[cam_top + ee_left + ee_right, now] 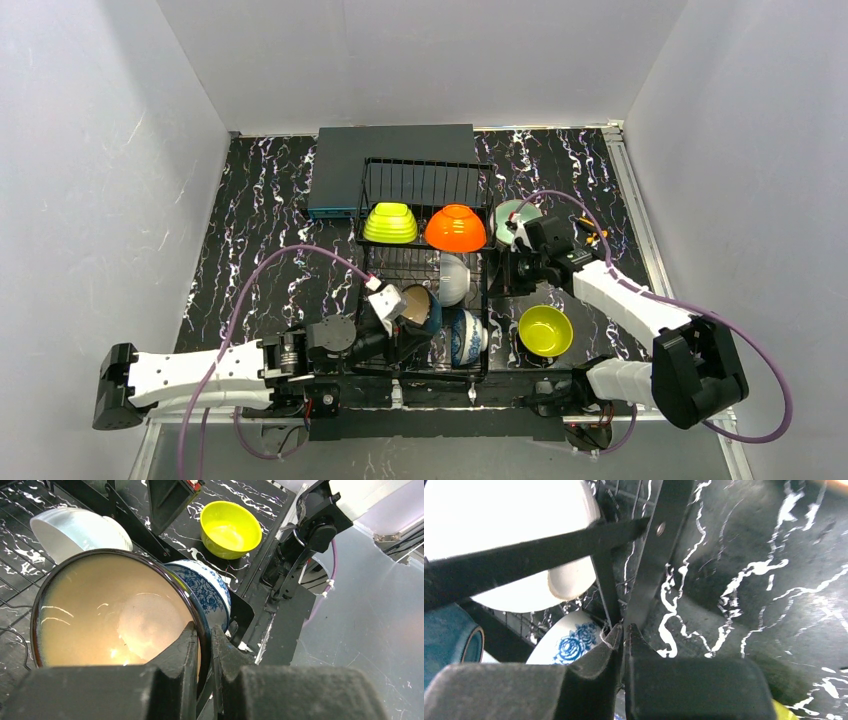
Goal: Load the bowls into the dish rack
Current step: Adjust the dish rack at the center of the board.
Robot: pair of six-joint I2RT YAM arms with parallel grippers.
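Left gripper (202,630) was clamped tight on the rim of the beige bowl (115,615), over the near-left part of the dish rack (420,182). Right gripper (622,630) was pinched closed at the rack's right edge; whether it gripped the rack itself, couldn't tell. Yellow bowl (545,330) sat just right of the rack.
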